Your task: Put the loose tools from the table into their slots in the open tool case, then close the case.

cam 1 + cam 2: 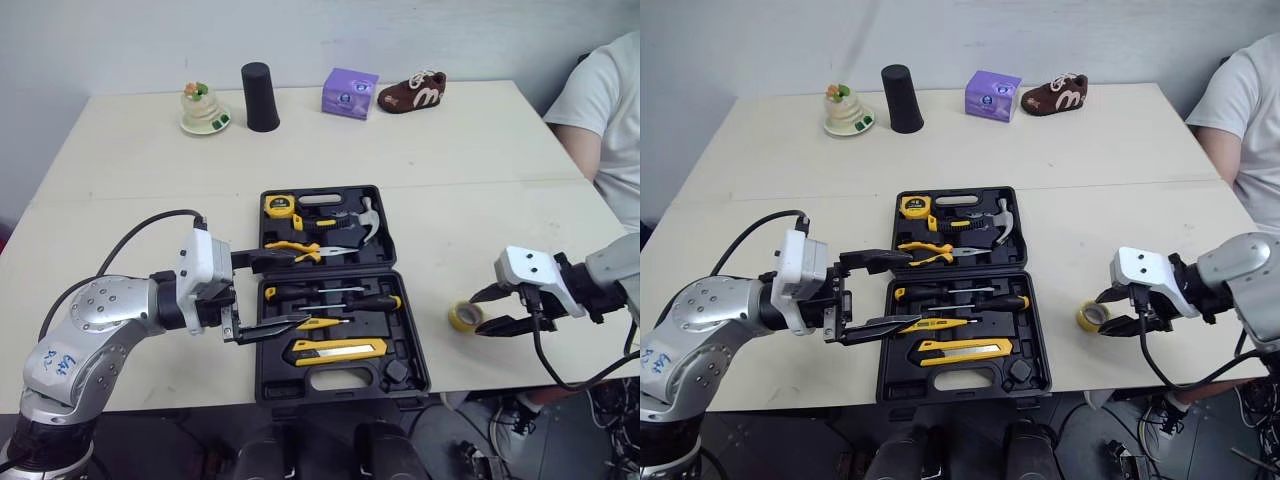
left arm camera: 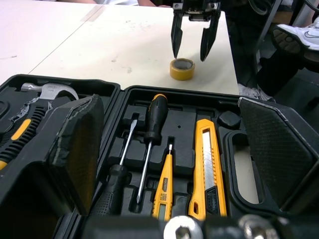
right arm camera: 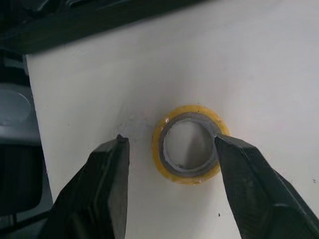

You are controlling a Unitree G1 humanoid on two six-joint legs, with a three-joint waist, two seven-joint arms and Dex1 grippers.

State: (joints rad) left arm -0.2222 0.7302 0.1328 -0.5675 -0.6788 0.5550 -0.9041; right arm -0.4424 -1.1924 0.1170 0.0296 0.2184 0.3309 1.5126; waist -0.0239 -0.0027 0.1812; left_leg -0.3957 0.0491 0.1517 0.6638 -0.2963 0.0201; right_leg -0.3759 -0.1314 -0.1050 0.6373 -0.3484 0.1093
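So the only loose thing I can spot is the yellow tape roll point(image 1: 465, 316), lying flat on the bench point(image 1: 480, 180) in the lower right of the head view. It's just right of the open tool case point(image 1: 275, 385) and near the bench's front edge. The right pincer point(image 3: 169, 142) is about half open with nothing in it. In its wrist view one fingertip looks like it's at the roll's outer rim or barely off it, and the other is clearly apart on the far side. From the left wrist view the tips seem to hover a bit above the roll rather than around it. The left pincer point(image 1: 272, 293) is wide open and holds nothing, parked over the case's left edge in the middle left of the frame. My guess is the roll is light and a stiff ring, with slick sides, so it'll probably skate on the bench if only one finger hits it. I'd squeeze across the outside with both fingers low, or drop one finger through the core and pinch the wall. I can't tell which slot it goes in. As for writing, the only thing I can read is a white "m" on the brown shoe point(image 1: 412, 93) at the top. The label on the purple box point(image 1: 350, 93) is too small, and I see no readable brand on the tools.
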